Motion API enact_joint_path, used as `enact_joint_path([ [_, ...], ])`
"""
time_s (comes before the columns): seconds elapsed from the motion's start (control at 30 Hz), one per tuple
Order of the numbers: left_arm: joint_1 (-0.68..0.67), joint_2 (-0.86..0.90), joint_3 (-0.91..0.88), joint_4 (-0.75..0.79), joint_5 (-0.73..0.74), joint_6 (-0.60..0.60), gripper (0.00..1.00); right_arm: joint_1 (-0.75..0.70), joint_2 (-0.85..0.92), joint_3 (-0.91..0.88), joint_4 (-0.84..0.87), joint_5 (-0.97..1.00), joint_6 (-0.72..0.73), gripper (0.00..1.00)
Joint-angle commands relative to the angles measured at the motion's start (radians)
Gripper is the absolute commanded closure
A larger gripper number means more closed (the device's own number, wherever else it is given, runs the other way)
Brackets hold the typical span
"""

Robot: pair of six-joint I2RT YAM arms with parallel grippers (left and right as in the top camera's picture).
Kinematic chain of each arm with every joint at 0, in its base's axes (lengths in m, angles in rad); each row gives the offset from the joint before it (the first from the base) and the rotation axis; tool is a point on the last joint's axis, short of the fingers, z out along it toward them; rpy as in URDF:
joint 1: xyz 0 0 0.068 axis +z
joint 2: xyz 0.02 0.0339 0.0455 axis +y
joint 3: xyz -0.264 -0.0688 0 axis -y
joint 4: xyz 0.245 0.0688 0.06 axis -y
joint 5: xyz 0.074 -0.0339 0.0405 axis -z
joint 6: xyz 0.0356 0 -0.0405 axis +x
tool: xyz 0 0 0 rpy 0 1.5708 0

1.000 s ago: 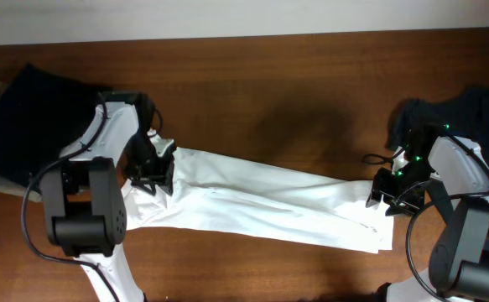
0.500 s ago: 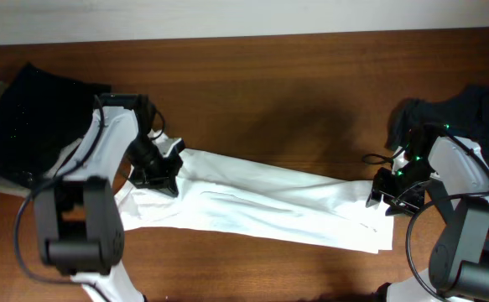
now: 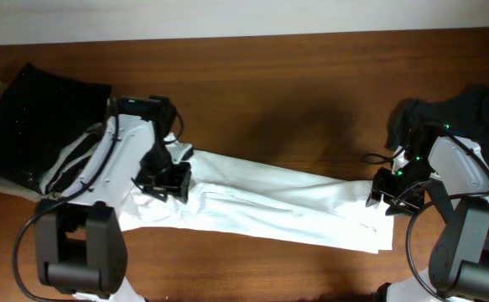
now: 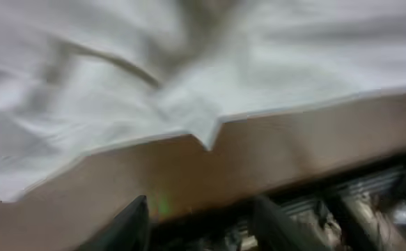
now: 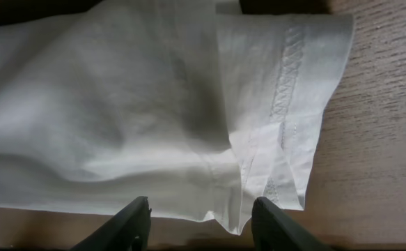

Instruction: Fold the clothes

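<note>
Two robot arms flank a white shirt (image 3: 269, 205) on a brown wooden tabletop (image 3: 294, 101), seen from overhead. Nearest the viewer, the left arm (image 3: 80, 243) rises at 7 o'clock and the right arm (image 3: 462, 235) at 5 o'clock.

Just beyond them lies the shirt, folded into a long, wrinkled band. It runs across the middle of the tabletop from 9 o'clock down toward 4 o'clock.

At the band's 9 o'clock end, the left gripper (image 3: 164, 178) is over the cloth. Whether it touches the cloth cannot be told from above. Its blurred wrist view shows the left gripper (image 4: 199, 209) with fingers spread and nothing held between them. The shirt (image 4: 189, 70) has its edge just ahead of them, with a small point of cloth jutting their way.

At the 4 o'clock end, the right gripper (image 3: 388, 195) sits at the shirt's end. Its wrist view shows the right gripper (image 5: 199, 209) spread too and pinching nothing. A corner of the shirt (image 5: 119, 104) dips toward the gap between the fingers, and a zigzag-stitched hem (image 5: 286, 70) lies flat at the 1 o'clock side.

Farther back, a dark crumpled garment (image 3: 470, 109) is heaped at 2 o'clock behind the right arm. A dark folded garment (image 3: 34, 117) lies flat at 10 o'clock, close to the white band.
</note>
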Motion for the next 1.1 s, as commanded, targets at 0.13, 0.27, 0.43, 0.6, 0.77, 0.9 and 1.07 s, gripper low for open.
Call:
enact_joint_path([
  [0.13,0.236,0.016,-0.031,0.410,-0.068,-0.038,0.34,-0.001,-0.015,-0.005,0.071,-0.010,0.040,0.48],
  [0.27,0.263,0.108,-0.040,0.569,0.037,-0.008,0.35,-0.001,-0.015,-0.005,0.143,-0.010,0.081,0.48],
  [0.43,0.262,0.232,-0.040,0.613,0.041,-0.003,0.96,-0.001,-0.015,-0.005,0.158,-0.009,0.085,0.48],
  [0.6,0.315,0.192,0.006,0.520,0.007,-0.003,1.00,-0.001,0.001,-0.005,0.232,0.001,0.085,0.49],
  [0.77,0.329,0.183,0.006,0.517,0.007,-0.003,0.99,-0.001,0.099,-0.005,0.262,0.049,0.092,0.49],
  [0.9,0.329,0.183,0.006,0.518,0.006,-0.003,0.98,0.000,0.128,-0.005,0.323,-0.041,0.083,0.79],
  [1.07,0.329,0.183,0.006,0.517,0.006,-0.003,0.97,-0.001,0.127,0.008,0.320,-0.060,0.048,0.94],
])
